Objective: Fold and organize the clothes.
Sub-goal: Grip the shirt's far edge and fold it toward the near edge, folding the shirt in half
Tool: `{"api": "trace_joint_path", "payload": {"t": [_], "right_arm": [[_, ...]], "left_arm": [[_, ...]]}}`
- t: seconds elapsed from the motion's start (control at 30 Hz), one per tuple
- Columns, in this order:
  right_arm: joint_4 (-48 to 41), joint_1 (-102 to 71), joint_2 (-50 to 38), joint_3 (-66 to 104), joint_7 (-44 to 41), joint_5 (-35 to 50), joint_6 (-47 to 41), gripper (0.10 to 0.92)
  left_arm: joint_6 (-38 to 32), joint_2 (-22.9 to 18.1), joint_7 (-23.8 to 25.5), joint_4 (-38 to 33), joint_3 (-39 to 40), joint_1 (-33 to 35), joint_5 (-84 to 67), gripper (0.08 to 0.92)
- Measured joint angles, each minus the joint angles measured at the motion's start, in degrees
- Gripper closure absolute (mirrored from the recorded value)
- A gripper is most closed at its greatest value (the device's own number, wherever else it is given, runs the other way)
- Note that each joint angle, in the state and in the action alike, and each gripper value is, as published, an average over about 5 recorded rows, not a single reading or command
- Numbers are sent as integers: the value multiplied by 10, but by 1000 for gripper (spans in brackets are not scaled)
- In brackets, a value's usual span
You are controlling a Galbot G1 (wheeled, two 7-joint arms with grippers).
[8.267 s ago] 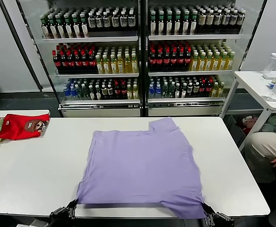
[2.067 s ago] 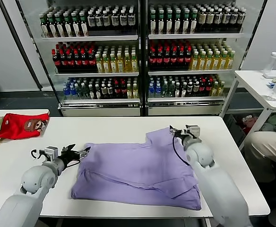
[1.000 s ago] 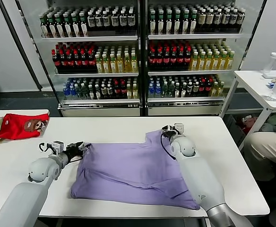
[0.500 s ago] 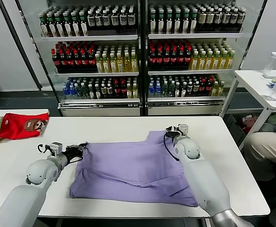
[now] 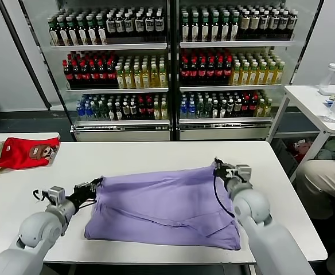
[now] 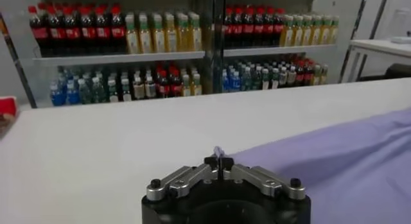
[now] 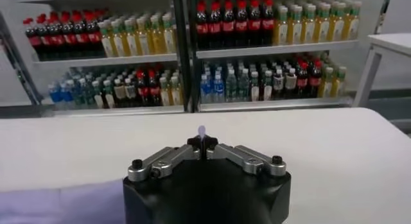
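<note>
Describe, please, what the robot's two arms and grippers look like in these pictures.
Both arms have smooth, rounded light grey shells with ball-like joints. Each ends in a black gripper: the left gripper and the right gripper. A black cable loops beside each wrist, next to a small grey block. In the wrist views, silver linkage bars with dark screws run across a black housing to the fingers. No lettering is legible.

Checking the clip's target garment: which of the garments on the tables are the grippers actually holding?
The lavender T-shirt, mid-table: left gripper and right gripper pinch its far corners. The red garment lies untouched at far left.
</note>
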Motion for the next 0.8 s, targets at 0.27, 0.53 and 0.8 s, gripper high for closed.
{"api": "trace_joint_path", "payload": {"t": [0.27,0.53,0.8], "right_arm": [[72,-80,-11,19,0,-6,-1,908],[96,-119,-20,27,0,-12,-2,908],[112,-142,-27,34,1,-13,-3,908]], "left_arm": [[-22,4,-7,-34,-21,56,-7,914],[-25,5,-12,-62,-37,98,-7,914],[-18,5,-12,-80,-47,126,-9,914]]}}
